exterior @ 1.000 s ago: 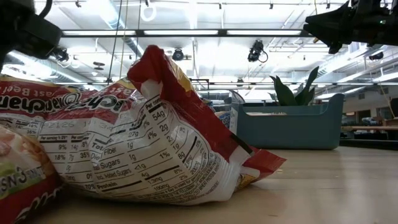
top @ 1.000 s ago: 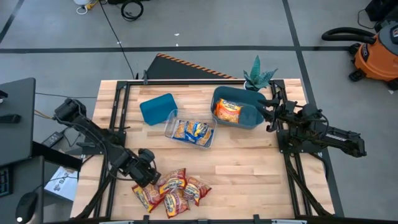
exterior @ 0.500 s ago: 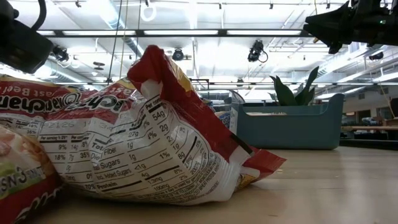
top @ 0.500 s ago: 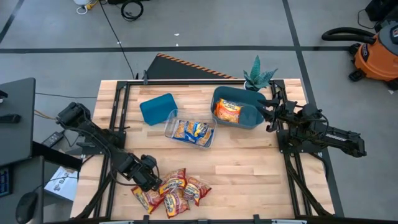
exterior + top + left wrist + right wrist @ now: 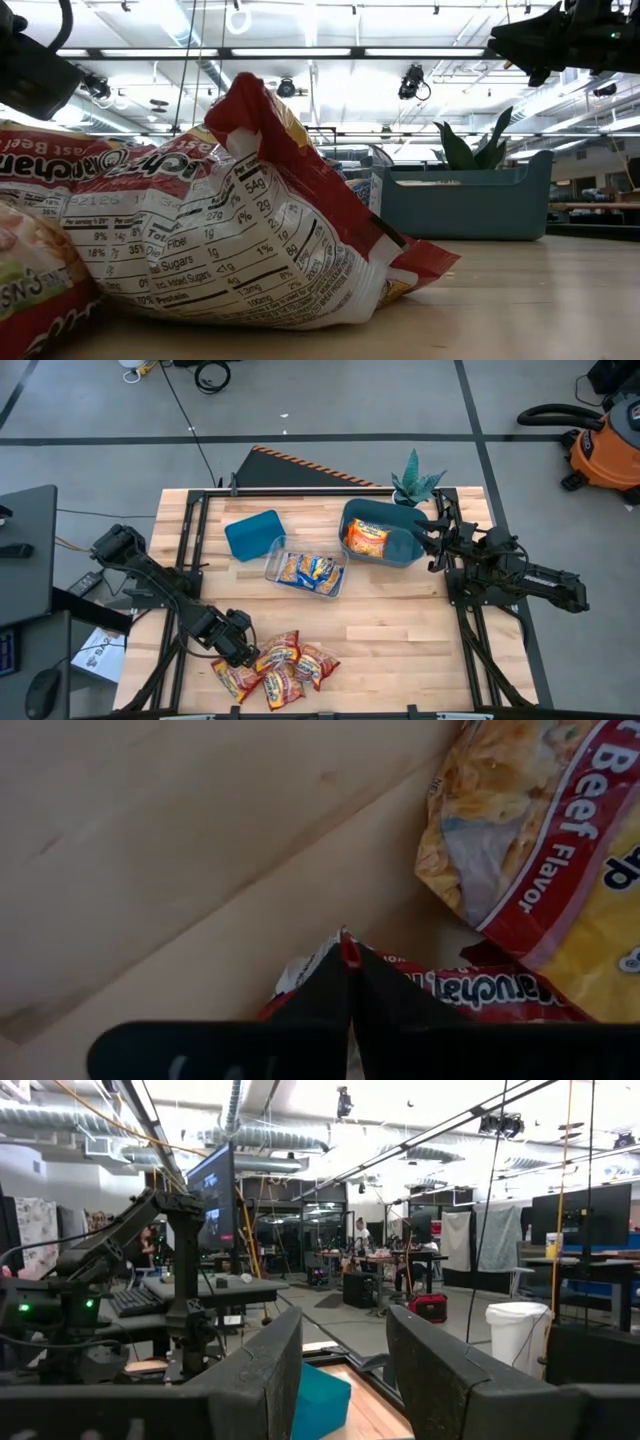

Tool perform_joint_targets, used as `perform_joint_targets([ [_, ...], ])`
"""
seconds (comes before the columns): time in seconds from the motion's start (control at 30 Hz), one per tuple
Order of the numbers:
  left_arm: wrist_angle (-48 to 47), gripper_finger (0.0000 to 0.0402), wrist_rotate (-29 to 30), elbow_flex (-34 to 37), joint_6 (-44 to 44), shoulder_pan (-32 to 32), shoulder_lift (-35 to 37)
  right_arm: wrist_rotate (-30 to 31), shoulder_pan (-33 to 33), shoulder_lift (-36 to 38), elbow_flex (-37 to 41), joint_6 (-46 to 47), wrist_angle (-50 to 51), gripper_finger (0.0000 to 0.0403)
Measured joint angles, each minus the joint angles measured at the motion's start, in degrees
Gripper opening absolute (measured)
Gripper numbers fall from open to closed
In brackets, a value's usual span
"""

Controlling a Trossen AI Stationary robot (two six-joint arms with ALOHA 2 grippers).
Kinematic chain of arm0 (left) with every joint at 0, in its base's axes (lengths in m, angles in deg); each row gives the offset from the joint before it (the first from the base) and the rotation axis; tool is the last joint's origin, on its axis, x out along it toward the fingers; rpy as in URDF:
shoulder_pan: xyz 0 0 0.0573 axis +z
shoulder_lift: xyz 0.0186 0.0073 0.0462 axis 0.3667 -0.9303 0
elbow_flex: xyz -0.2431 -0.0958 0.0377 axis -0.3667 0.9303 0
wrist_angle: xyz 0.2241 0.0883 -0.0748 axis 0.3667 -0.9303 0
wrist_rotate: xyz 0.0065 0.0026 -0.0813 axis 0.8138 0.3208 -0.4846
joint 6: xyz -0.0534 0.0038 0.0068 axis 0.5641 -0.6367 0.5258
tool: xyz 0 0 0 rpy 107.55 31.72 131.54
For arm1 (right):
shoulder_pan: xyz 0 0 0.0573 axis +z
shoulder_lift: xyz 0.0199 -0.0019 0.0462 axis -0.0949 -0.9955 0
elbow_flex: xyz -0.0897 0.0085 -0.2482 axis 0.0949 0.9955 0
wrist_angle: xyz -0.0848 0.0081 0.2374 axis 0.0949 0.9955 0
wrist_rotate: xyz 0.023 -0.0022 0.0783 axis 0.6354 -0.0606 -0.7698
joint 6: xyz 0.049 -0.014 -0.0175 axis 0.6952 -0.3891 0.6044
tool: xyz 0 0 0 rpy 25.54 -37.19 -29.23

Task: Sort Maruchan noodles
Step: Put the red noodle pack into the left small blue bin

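The left gripper (image 5: 243, 650) is pinching a red Maruchan packet (image 5: 440, 995) by its corner at the pile's edge, while the right gripper (image 5: 345, 1350) is hanging spread apart over the teal bin (image 5: 400, 547).

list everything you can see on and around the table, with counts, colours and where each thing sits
red-and-yellow noodle packets: four, piled at the table's front edge, left of centre
clear tray: one, mid-table, holding blue-and-yellow packets
large teal bin: one, back right, holding an orange packet
small teal bin: one, back left of the tray
plant: one, green, behind the large bin
shop vacuum: one, orange and black, on the floor at far right
left gripper: fingers shut on a packet edge at the pile
right gripper: open, raised beside the large bin
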Motion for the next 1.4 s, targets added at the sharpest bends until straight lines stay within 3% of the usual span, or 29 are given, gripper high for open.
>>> perform_joint_targets([
  [0.23, -2.6, 0.0006, -1.7, -1.3, -4.6, 2.5, 2.2, 0.0, 0.0, 0.0, 0.0, 0.0, 0.0, 0.0153],
  [0.47, -20.9, 0.0006, -0.2, -8.8, -10.8, 6.5, 6.2, 0.0, 0.0, 0.0, 0.0, 0.0, 0.0, 0.0153],
  [0.87, -45.3, 0.0005, 16.3, -24.2, -23.6, 14.7, 9.0, 0.0, 0.0, 0.0, 0.0, 0.0, 0.0, 0.0153],
  [1.23, -47.2, 0.0007, 34.7, -25.8, -43.1, 24.2, 9.0, 0.0, 0.0, 0.0, 0.0, 0.0, 0.0, 0.0153],
  [1.4, -47.1, 0.0007, 38.3, -25.8, -50.0, 31.9, 9.0, 0.0, 0.0, 0.0, 0.0, 0.0, 0.0, 0.0153],
])
